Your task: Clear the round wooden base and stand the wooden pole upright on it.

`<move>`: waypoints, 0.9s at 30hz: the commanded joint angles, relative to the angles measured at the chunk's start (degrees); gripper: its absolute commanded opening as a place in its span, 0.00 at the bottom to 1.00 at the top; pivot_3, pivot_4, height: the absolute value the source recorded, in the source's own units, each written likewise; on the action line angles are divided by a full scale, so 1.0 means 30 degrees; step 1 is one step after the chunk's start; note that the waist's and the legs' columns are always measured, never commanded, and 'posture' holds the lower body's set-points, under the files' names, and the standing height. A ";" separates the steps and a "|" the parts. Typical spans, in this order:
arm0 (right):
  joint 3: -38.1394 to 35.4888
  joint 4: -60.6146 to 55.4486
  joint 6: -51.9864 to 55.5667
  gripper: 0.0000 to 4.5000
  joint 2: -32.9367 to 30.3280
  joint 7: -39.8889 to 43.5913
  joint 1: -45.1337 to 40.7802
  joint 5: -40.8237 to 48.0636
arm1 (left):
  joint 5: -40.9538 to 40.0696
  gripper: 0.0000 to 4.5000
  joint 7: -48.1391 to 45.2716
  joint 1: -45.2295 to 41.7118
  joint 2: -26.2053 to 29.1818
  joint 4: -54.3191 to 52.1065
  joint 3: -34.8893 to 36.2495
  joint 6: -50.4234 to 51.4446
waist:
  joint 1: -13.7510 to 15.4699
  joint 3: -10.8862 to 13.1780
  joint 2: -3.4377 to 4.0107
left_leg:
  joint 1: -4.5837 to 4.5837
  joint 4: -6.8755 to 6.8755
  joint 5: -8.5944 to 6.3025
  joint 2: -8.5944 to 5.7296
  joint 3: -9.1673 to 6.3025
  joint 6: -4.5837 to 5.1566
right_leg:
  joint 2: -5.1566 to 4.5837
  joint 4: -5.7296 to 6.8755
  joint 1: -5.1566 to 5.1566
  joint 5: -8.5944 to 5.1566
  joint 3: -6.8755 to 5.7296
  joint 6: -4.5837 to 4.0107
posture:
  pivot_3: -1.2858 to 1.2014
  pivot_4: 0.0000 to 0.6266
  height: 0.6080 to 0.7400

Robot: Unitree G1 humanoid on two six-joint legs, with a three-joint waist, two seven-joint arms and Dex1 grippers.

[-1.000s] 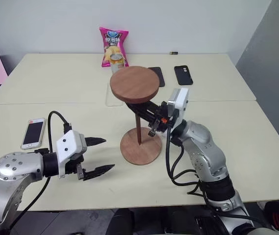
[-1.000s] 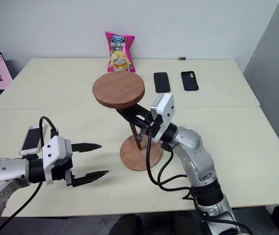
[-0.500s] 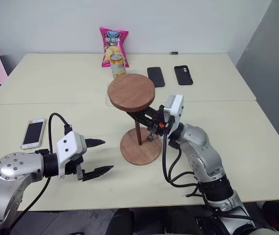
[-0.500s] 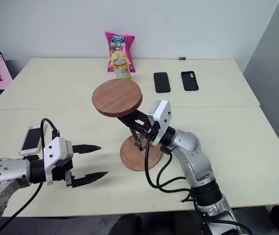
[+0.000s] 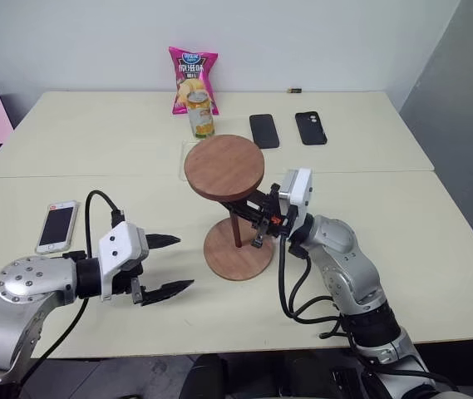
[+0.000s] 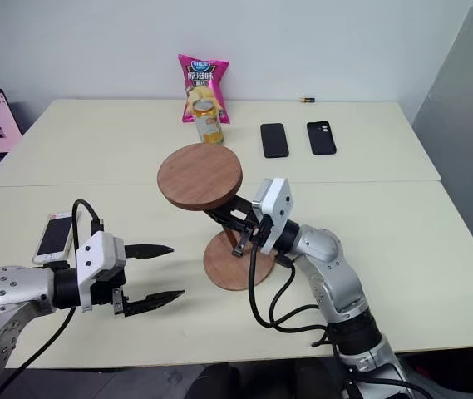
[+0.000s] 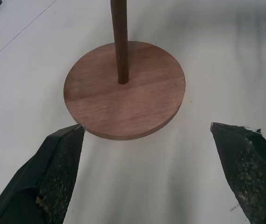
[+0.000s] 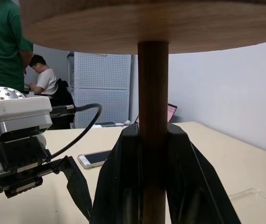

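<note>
The wooden pole (image 5: 235, 226) stands upright, foot in the centre hole of the round wooden base (image 5: 238, 258), disc end up. Base clear! My right fingers (image 8: 154, 163) grasp the pole from three o'clock; left fingers (image 5: 163, 265) open and empty at nine. Left: stay open.
</note>
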 commanded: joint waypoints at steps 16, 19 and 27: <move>0.0195 0.3394 0.2635 0.06 -0.1482 -0.1155 0.0830 -0.1253 | -0.0033 1.00 0.0564 -0.0891 -0.0168 -0.0130 -0.0446 -0.0474 | 0.0010 -0.0347 0.0081 | 0.0286 -0.0047 -0.0020 -0.0003 0.0006 0.0031 | 0.0000 -0.0016 0.0261 -0.0028 0.0009 -0.0021 | 0.52 0.24 1.00; 0.0303 0.3443 0.2927 0.06 -0.1605 -0.1149 0.0919 -0.1298 | -0.0058 1.00 0.0616 -0.0955 -0.0193 -0.0111 -0.0488 -0.0445 | 0.0032 -0.0438 0.0110 | 0.0310 -0.0047 -0.0021 -0.0004 0.0006 0.0034 | -0.0001 -0.0023 0.0292 -0.0031 0.0008 -0.0017 | 0.52 0.24 1.00; 0.0386 0.2290 0.3584 0.06 -0.1188 -0.1481 0.0436 -0.0718 | -0.0004 1.00 0.0707 -0.1111 -0.0182 -0.0001 -0.0635 -0.0507 | 0.0060 -0.0494 0.0123 | 0.0330 -0.0047 -0.0025 -0.0004 -0.0001 0.0040 | -0.0001 -0.0024 0.0306 -0.0077 0.0009 0.0054 | 0.52 0.24 1.00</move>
